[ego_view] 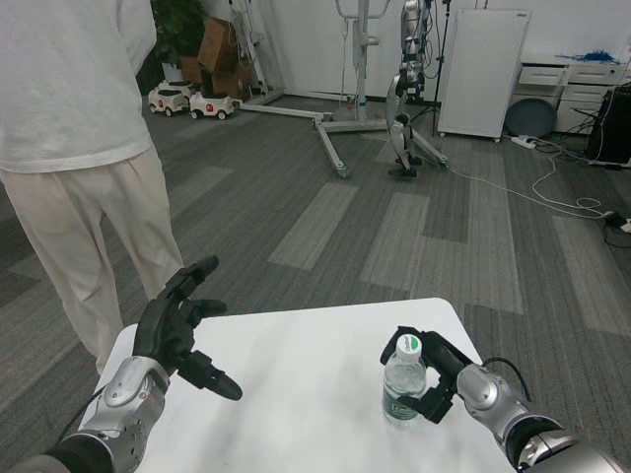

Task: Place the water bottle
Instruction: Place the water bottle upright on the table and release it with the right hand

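Both hands in our view: our right hand (441, 379) grips the water bottle (403, 381) (upright on the white table (306, 365)); well left of the bottle, our left hand (177, 330) hovers, fingers spread, holding nothing.

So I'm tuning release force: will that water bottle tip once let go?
Possibly: the water bottle is tall and narrow, upright near the table edge. It looks clear and thin-walled, so likely light. The right hand fingers wrap it.
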`<act>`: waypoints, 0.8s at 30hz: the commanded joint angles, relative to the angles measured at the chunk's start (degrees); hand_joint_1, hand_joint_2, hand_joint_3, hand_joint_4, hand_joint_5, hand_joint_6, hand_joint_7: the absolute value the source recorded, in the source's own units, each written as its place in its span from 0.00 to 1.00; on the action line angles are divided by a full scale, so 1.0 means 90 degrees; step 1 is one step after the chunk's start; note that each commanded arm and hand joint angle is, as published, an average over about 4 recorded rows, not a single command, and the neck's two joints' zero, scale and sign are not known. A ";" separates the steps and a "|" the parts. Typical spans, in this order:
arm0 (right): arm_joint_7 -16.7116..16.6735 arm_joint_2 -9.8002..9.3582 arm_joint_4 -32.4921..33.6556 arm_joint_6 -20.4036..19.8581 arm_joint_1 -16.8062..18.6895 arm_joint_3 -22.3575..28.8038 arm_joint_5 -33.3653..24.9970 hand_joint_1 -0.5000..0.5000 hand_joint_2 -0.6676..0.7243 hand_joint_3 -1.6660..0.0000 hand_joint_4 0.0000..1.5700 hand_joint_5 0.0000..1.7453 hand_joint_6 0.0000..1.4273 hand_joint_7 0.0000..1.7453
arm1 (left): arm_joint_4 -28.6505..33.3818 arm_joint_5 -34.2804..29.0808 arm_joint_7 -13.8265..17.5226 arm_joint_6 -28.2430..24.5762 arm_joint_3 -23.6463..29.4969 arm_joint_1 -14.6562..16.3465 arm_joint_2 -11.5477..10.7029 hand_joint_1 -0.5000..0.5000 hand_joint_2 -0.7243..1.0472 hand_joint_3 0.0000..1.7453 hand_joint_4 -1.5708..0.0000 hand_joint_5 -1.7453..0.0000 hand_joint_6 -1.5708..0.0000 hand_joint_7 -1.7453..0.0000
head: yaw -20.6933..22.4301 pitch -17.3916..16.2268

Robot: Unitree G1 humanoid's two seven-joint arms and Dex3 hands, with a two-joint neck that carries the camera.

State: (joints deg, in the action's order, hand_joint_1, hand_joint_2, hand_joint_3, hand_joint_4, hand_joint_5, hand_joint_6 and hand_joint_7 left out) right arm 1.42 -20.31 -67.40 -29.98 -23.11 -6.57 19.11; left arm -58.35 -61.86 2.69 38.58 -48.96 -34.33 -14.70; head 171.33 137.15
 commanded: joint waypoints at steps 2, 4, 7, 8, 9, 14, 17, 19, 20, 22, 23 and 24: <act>0.0203 -0.0018 -0.0123 0.0109 0.0019 -0.0012 -0.0277 0.14 0.23 0.27 0.00 0.00 0.00 0.27 | 0.0008 0.0038 -0.0006 0.0011 0.0039 0.0016 -0.0066 0.00 0.10 0.05 1.00 0.00 1.00 0.76 | 0.0002 0.0000; 0.0252 -0.0018 -0.0143 0.0109 0.0019 -0.0012 -0.0355 0.12 0.27 0.44 0.00 0.00 0.00 0.16 | 0.0008 0.0038 -0.0006 0.0011 0.0039 0.0016 -0.0066 0.00 0.10 0.05 1.00 0.00 1.00 0.78 | -0.0001 0.0000; 0.0296 -0.0018 -0.0153 0.0109 0.0019 -0.0012 -0.0394 0.10 0.32 0.67 0.00 0.00 0.00 0.04 | 0.0008 0.0038 -0.0006 0.0011 0.0035 0.0016 -0.0066 0.00 0.10 0.05 1.00 0.00 1.00 0.77 | -0.0004 -0.0002; 0.0313 -0.0018 -0.0163 0.0109 0.0019 -0.0012 -0.0436 0.09 0.33 0.71 0.00 0.00 0.00 0.02 | 0.0008 0.0038 -0.0006 0.0011 0.0032 0.0018 -0.0066 0.00 0.10 0.05 1.00 0.00 1.00 0.76 | 0.0000 -0.0007; 0.0330 -0.0018 -0.0172 0.0109 0.0019 -0.0012 -0.0478 0.08 0.34 0.76 0.00 0.00 0.00 0.00 | 0.0008 0.0038 -0.0006 0.0011 0.0030 0.0020 -0.0066 0.00 0.10 0.05 1.00 0.00 1.00 0.76 | 0.0002 -0.0010; 0.0389 -0.0018 -0.0238 0.0092 0.0019 -0.0012 -0.0675 0.04 0.42 0.90 0.00 0.00 0.00 0.00 | 0.0008 0.0038 -0.0006 0.0011 0.0030 0.0028 -0.0066 0.00 0.10 0.05 1.00 0.00 1.00 0.76 | -0.0008 -0.0022; 0.0491 -0.0018 -0.0246 0.0104 0.0019 -0.0012 -0.0712 0.04 0.45 0.93 0.00 0.00 0.00 0.00 | 0.0008 0.0038 -0.0006 0.0011 0.0035 0.0035 -0.0066 0.00 0.10 0.05 1.00 0.00 1.00 0.76 | -0.0001 -0.0025; 0.0538 -0.0023 -0.0246 0.0109 0.0019 -0.0012 -0.0741 0.04 0.45 0.95 0.00 0.00 0.00 0.00 | 0.0008 0.0038 -0.0004 0.0011 0.0039 0.0035 -0.0066 0.00 0.10 0.05 1.00 0.00 1.00 0.76 | -0.0014 -0.0028; 0.0552 -0.0026 -0.0246 0.0109 0.0019 -0.0012 -0.0761 0.04 0.45 0.95 0.00 0.00 0.00 0.00 | 0.0008 0.0038 -0.0004 0.0011 0.0039 0.0035 -0.0066 0.00 0.10 0.05 1.00 0.00 1.00 0.77 | -0.0018 -0.0030; 0.0577 -0.0028 -0.0248 0.0109 0.0019 -0.0012 -0.0817 0.06 0.45 0.95 0.00 0.00 0.00 0.00 | 0.0008 0.0038 -0.0006 0.0011 0.0039 0.0035 -0.0066 0.00 0.10 0.05 1.00 0.00 1.00 0.77 | -0.0017 -0.0028; 0.0579 -0.0028 -0.0250 0.0109 0.0019 -0.0012 -0.0834 0.07 0.45 0.95 0.00 0.00 0.00 0.00 | 0.0008 0.0038 -0.0006 0.0011 0.0039 0.0035 -0.0066 0.00 0.10 0.05 1.00 0.00 1.00 0.77 | -0.0015 -0.0030; 0.0589 -0.0031 -0.0253 0.0109 0.0019 -0.0012 -0.0853 0.08 0.44 0.95 0.00 0.00 0.00 0.00 | 0.0008 0.0038 -0.0006 0.0011 0.0039 0.0035 -0.0066 0.00 0.10 0.05 1.00 0.00 1.00 0.76 | -0.0017 -0.0029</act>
State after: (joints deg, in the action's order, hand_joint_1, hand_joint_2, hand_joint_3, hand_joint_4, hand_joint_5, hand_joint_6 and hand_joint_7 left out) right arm 6.41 -20.36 -69.67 -29.59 -23.09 -6.60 12.21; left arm -58.34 -61.84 2.69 38.58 -48.96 -34.30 -14.70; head 171.18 136.89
